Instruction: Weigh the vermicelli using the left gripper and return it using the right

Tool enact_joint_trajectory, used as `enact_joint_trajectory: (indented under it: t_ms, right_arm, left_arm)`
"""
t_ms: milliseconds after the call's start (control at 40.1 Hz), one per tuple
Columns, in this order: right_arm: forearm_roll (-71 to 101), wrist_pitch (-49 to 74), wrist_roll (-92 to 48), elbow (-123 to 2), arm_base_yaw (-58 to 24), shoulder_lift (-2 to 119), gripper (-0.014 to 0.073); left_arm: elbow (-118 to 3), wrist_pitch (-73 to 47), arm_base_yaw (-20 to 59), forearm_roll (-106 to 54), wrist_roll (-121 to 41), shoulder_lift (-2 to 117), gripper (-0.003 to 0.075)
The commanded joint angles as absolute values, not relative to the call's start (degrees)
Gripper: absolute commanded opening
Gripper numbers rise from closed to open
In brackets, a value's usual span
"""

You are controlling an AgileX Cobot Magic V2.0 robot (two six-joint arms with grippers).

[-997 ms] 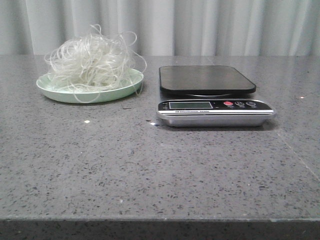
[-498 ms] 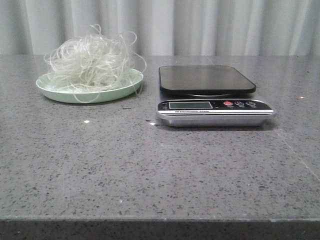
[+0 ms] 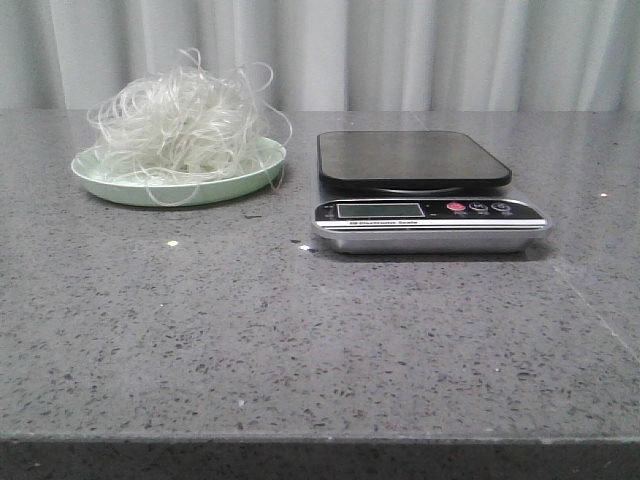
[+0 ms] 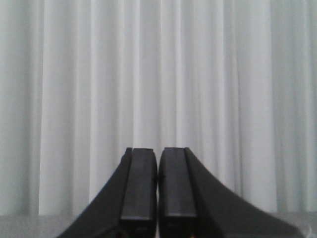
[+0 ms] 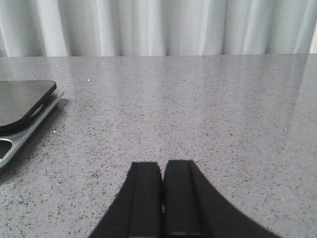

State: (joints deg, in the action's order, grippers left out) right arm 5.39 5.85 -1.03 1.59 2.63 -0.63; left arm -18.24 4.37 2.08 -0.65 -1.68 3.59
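The vermicelli (image 3: 183,122), a fluffy tangle of whitish translucent noodles, lies heaped on a pale green plate (image 3: 250,172) at the back left of the table in the front view. A silver kitchen scale (image 3: 425,190) with a black platform stands to its right; its platform is bare. Its corner shows in the right wrist view (image 5: 22,106). Neither arm shows in the front view. My left gripper (image 4: 158,151) is shut and empty, facing a white curtain. My right gripper (image 5: 162,166) is shut and empty, low over the grey table, off to the side of the scale.
The grey speckled stone table (image 3: 320,340) spreads in front of the plate and scale. A white pleated curtain (image 3: 400,50) hangs behind the table. A few small white crumbs (image 3: 172,243) lie on the table in front of the plate.
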Motion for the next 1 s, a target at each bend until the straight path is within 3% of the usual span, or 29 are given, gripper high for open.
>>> enact_joint_trajectory:
  t_ms: [0,274,349,523,598,972]
  right_arm:
    - [5.4,1.1,-1.2,1.2,2.9,-1.2,0.0151]
    - [5.4,1.1,-1.2,1.2,2.9,-1.2,0.0151]
    - [5.4,1.1,-1.2,1.2,2.9,-1.2,0.0151]
    - [5.4,1.1,-1.2,1.2,2.9,-1.2,0.0151]
    - [5.4,1.1,-1.2,1.2,2.9,-1.2,0.0151]
    - [5.4,1.1,-1.2,1.2,2.9,-1.2,0.0151]
  left_arm:
    - [-29.5,1.9,2.0,-1.0,-1.1,9.9,0.0137]
    - [-48.9,-14.4,2.0,-1.0,-2.0,30.1,0.0151]
    - [-50.9,-15.0,2.0,-1.0,-2.2,35.3,0.0218]
    - [-53.7,-15.2,2.0,-1.1,-3.0,45.4,0.0487]
    - [-54.9,-16.4,2.0,-2.3,-3.0,48.5,0.0547]
    - [-65.6,-26.8,7.8,-19.2,-23.3,64.1,0.0569]
